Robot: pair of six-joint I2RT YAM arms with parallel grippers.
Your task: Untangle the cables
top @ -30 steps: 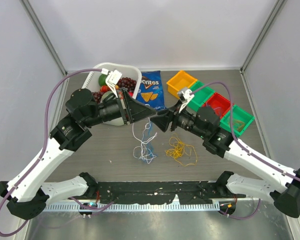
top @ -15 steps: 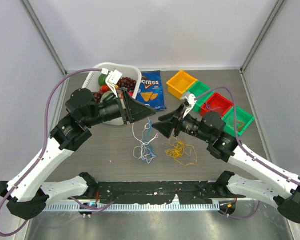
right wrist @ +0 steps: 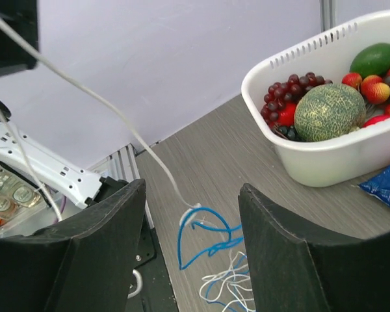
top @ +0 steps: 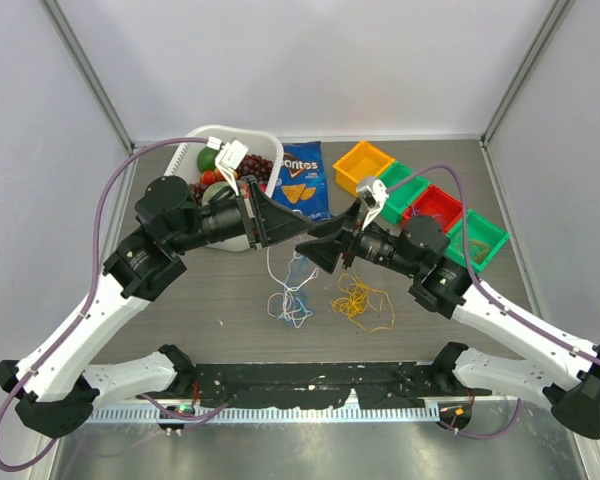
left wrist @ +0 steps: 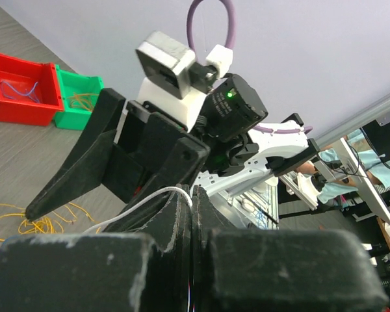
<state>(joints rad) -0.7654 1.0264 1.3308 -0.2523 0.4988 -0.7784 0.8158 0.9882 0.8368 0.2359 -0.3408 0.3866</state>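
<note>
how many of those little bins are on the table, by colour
orange bin: 1
green bins: 2
red bin: 1
total: 4

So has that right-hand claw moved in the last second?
Yes. The right gripper has shifted slightly and turned a little.
</note>
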